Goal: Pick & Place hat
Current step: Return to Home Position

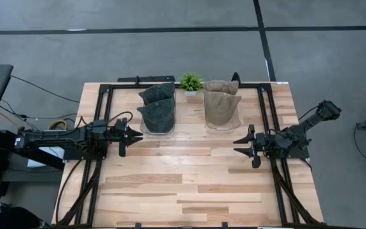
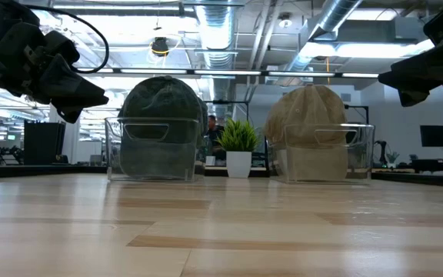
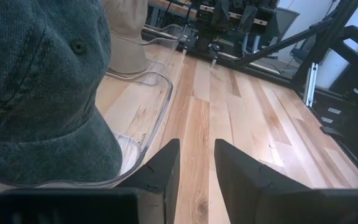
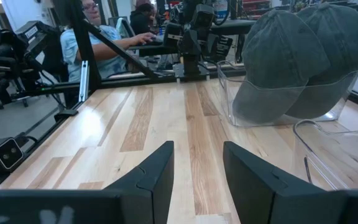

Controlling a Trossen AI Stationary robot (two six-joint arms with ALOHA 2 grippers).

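1. No text, label, brand, number or sign can be read in any of the views.

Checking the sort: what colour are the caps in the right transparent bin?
Tan brown; the two fabric caps show best in the high view.
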